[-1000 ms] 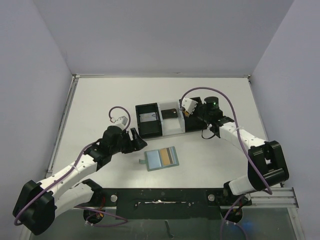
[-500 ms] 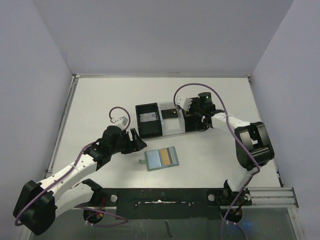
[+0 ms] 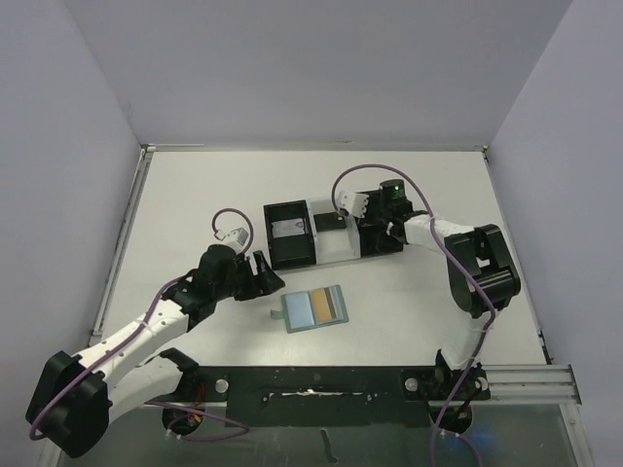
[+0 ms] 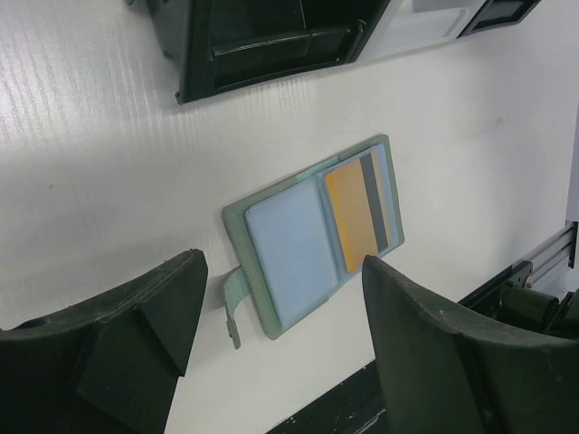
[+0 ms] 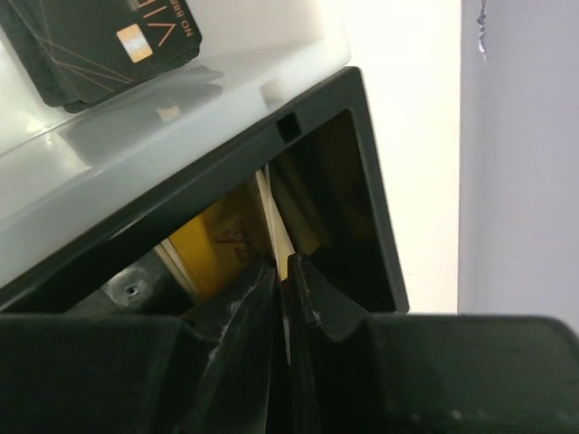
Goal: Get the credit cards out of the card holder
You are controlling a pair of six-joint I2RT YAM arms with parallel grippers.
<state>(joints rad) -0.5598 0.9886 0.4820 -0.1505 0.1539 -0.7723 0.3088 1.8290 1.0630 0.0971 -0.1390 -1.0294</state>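
We see the white table [image 3: 195, 195] carrying a left black box [image 3: 290, 255], a white tray [image 3: 336, 251] and a right black box [image 5: 366, 190] in a row. Our left gripper [image 4: 282, 271] hangs just beside the card holder [image 4: 280, 249], jaws spread wide and empty. The card holder lies open and flat, nearer the arm bases than the boxes, with a gold-orange card [image 4: 348, 217] in one pocket. Our right gripper [image 5: 282, 271] reaches into the right black box, fingers pinched on a thin pale card [image 5: 274, 217] held edge-on. A dark card [image 5: 99, 41] lies on the tray.
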